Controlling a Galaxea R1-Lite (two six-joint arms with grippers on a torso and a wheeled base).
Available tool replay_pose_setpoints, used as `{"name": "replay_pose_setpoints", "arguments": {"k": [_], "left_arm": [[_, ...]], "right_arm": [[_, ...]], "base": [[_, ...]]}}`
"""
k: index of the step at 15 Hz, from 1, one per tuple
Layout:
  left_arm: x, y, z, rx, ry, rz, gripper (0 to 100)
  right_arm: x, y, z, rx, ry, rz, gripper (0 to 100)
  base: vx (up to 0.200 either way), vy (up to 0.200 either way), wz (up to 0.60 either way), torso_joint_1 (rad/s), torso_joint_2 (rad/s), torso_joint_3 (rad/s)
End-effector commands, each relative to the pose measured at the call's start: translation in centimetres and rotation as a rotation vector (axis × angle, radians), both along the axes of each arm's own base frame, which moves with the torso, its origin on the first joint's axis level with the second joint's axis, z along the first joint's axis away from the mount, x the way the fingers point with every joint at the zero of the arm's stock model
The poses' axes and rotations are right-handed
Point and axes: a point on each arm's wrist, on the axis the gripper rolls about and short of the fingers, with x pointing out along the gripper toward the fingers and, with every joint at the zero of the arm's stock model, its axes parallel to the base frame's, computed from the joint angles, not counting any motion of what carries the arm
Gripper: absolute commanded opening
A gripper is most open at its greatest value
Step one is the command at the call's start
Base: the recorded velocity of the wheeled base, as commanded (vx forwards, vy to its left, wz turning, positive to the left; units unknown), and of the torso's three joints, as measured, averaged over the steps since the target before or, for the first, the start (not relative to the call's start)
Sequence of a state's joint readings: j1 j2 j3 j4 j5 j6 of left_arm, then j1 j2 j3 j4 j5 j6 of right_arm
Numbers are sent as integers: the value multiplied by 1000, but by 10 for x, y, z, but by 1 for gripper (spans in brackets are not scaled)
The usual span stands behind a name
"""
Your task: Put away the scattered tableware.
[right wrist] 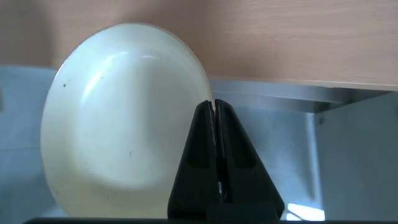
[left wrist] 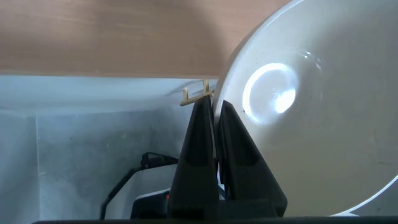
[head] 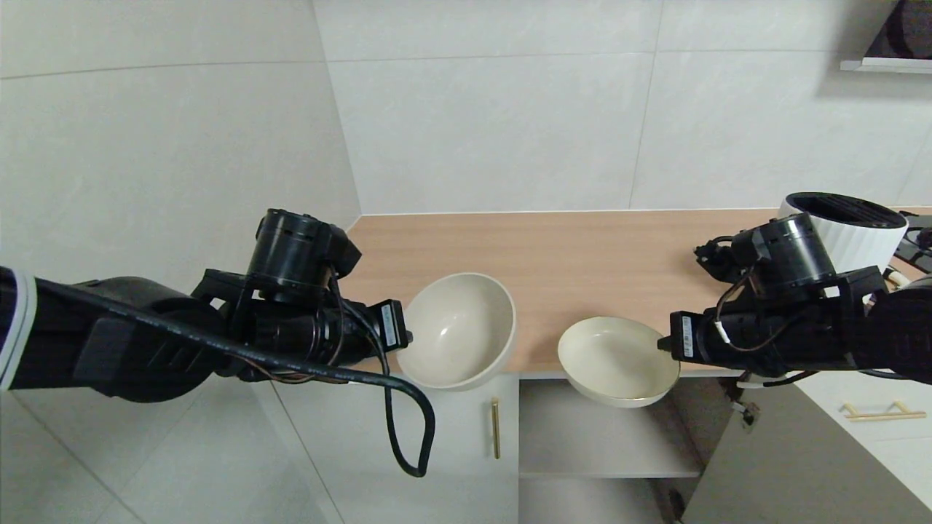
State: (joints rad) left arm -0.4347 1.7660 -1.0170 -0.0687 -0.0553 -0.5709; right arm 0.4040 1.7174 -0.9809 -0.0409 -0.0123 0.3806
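Cream glossy deep bowl (head: 455, 331) pinched at rim by left hand (head: 406, 339); shallow bowl (head: 615, 360) likewise by right hand (head: 664, 345).

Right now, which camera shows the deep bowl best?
The head view: the whole deep bowl shows, its rim pinched in the left tool. The left wrist view cuts it off, with the pinched rim and part of its inside.

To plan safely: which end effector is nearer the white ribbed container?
Right. The right end effector, gripping the shallow bowl, is close in front of the container; the left end effector, gripping the deep bowl, is far to its left.
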Motion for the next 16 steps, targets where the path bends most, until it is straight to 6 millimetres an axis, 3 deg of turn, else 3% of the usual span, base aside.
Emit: {"name": "replay_pose_setpoints", "arguments": {"k": [1, 12, 16], "left_arm": [[-1, -1, -1, 2, 3, -4, 0], [-2, -1, -4, 22, 6, -18, 0], [-1, -1, -5, 22, 8, -19, 0]], "right_arm": [[-4, -3, 3, 2, -10, -2, 0], [-1, -2, -8, -34, 15, 14, 0], [-1, -1, -10, -41, 20, 18, 0]], "base": [[0, 0, 0, 0, 0, 0], [-18, 0, 0, 0, 0, 0], [0, 0, 0, -129, 301, 161]]}}
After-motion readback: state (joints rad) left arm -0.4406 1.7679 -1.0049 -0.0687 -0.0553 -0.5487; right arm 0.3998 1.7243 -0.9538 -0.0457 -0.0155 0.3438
